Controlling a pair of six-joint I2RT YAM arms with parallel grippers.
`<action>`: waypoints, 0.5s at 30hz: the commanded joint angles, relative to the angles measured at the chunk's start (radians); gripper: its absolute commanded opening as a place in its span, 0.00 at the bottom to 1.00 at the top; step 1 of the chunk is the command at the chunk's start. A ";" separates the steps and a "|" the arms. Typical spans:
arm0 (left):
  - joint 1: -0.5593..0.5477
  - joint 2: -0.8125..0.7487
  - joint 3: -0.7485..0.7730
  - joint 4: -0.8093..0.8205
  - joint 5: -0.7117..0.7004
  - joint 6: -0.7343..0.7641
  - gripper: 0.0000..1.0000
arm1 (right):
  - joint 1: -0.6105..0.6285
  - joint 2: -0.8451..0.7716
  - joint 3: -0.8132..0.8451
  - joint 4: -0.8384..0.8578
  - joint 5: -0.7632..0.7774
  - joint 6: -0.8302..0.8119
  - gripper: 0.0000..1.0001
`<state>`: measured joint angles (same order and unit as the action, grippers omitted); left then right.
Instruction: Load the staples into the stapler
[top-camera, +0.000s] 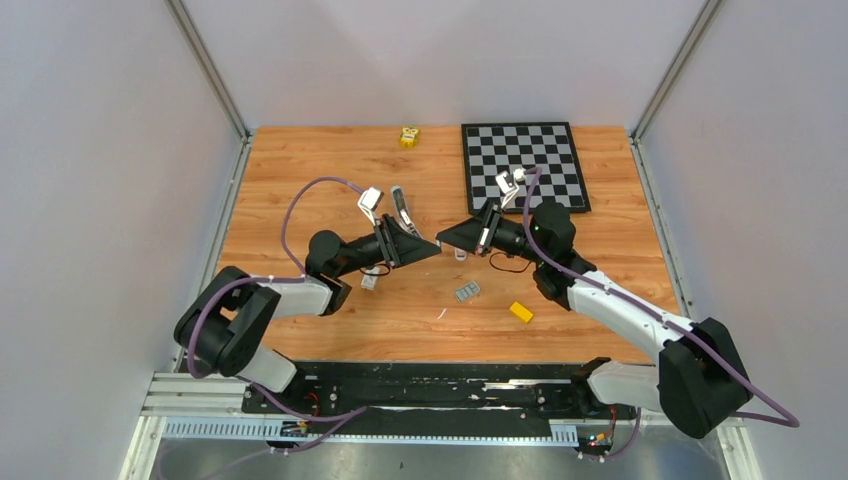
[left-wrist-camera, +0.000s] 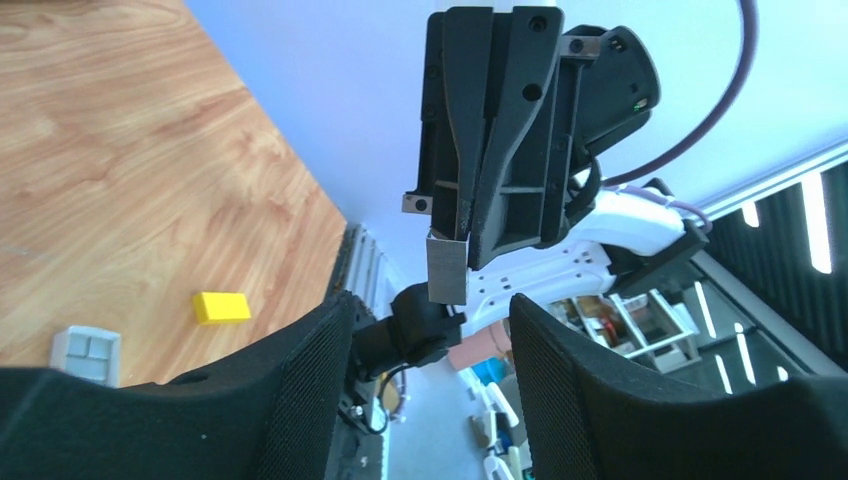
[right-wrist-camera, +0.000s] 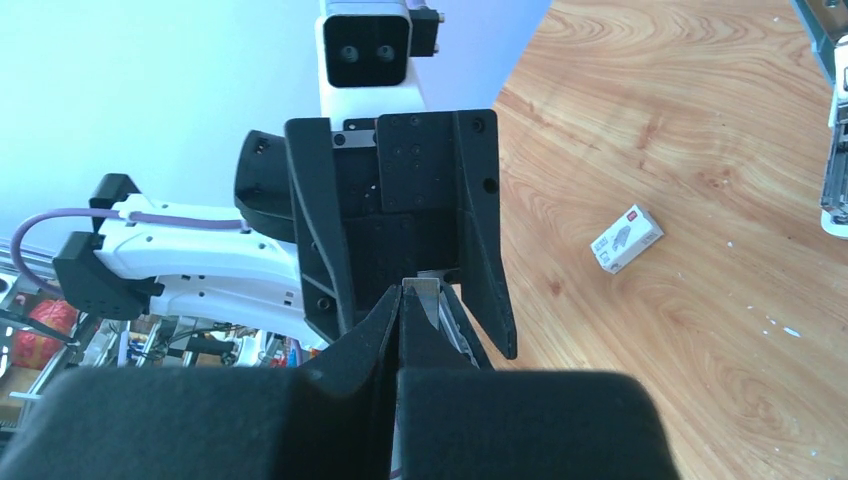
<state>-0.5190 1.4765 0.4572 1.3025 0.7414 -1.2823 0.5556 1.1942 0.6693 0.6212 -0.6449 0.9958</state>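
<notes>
Over the table, the left end effector is spread open and empty, facing the right end effector, which pinches the staples in mid-air. The opened stapler lies behind. A mistimed handover could drop or snap the strip.
</notes>
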 joint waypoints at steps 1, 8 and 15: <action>0.004 0.067 -0.017 0.287 0.002 -0.148 0.60 | -0.009 -0.028 -0.018 0.063 -0.012 0.037 0.00; 0.004 0.080 -0.021 0.304 -0.016 -0.141 0.56 | -0.009 -0.037 -0.033 0.079 -0.004 0.052 0.00; 0.004 0.081 -0.016 0.304 -0.028 -0.140 0.48 | -0.007 -0.035 -0.038 0.088 -0.007 0.058 0.00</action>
<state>-0.5194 1.5642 0.4458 1.5040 0.7246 -1.4261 0.5556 1.1786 0.6491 0.6655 -0.6445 1.0397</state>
